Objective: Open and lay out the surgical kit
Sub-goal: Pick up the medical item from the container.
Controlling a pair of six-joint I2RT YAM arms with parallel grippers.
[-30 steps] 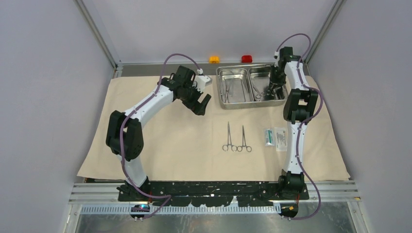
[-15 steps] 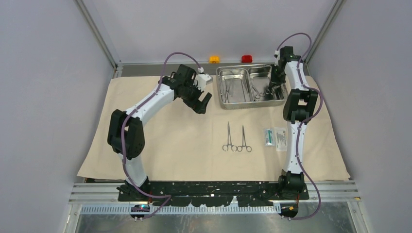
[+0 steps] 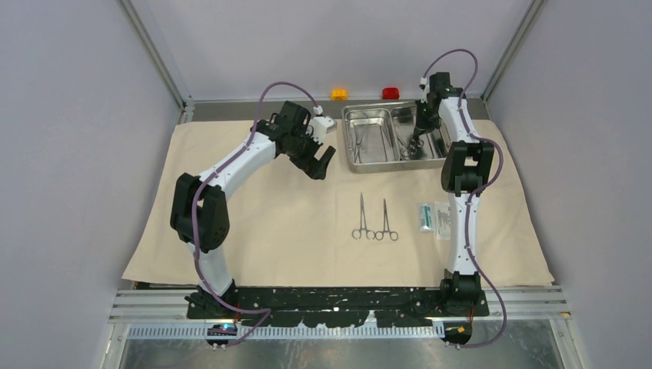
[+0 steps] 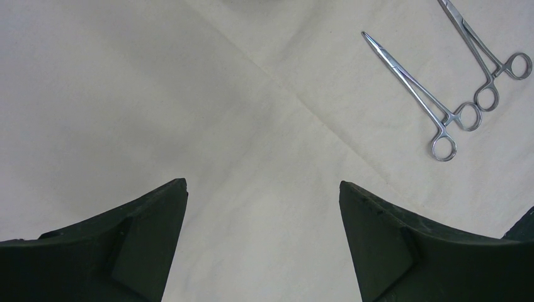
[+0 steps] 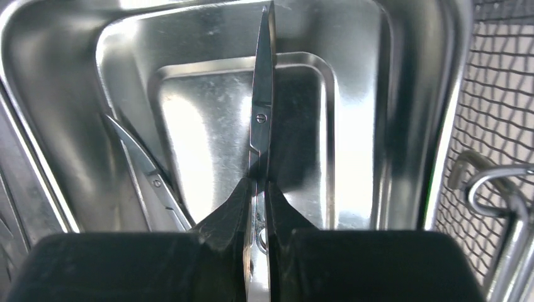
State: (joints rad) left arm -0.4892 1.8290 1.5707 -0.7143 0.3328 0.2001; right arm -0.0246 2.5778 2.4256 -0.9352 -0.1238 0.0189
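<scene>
One cloth (image 3: 269,223), one tray (image 3: 384,164), two laid-out clamps (image 3: 360,217), two packets (image 3: 425,217), two blocks (image 3: 339,94).

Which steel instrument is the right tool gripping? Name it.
The straight screw-pivoted instrument inside the tray, pinched in the right tool. The two clamps on the cloth lie free; a curved one lies loose in the tray.

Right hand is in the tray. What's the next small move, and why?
Probably open and let go: the right hand is shut on the scissors inside the steel tray. Open cloth waits beside the two clamps.
</scene>
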